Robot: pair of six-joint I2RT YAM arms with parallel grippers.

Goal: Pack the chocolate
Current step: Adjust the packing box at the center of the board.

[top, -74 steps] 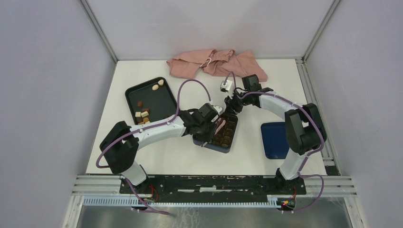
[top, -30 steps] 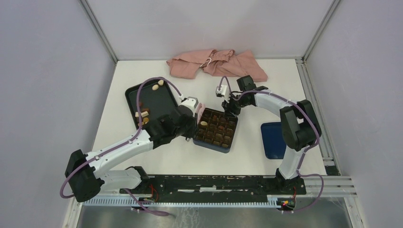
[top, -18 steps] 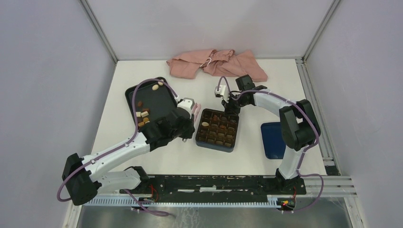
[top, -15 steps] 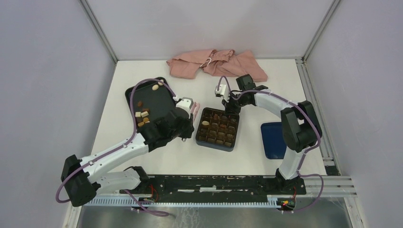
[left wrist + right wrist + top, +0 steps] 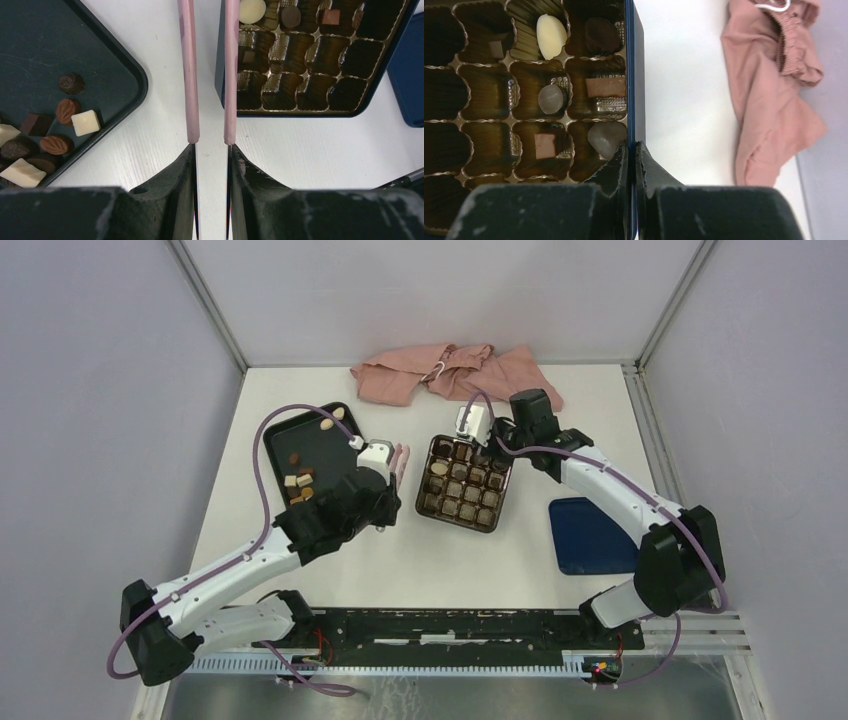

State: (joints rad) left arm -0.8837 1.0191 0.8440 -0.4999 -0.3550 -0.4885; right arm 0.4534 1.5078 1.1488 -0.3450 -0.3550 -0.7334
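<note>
Pinching the thin wall of the dark blue box [image 5: 634, 60], right gripper [image 5: 631, 146], left gripper [image 5: 208, 20] narrowly parted, empty, pink tips cut off, chocolate [image 5: 551, 35] in ribbed brown cells [image 5: 489, 92].

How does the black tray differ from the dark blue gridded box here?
The black rimmed tray is one open well with chocolates loose in a cluster; the dark blue square box with brown gridded insert holds one piece per cell, several cells empty. No tool grips the tray; the right tool pinches the box's wall. Only the tray lies flat on the white table.
</note>
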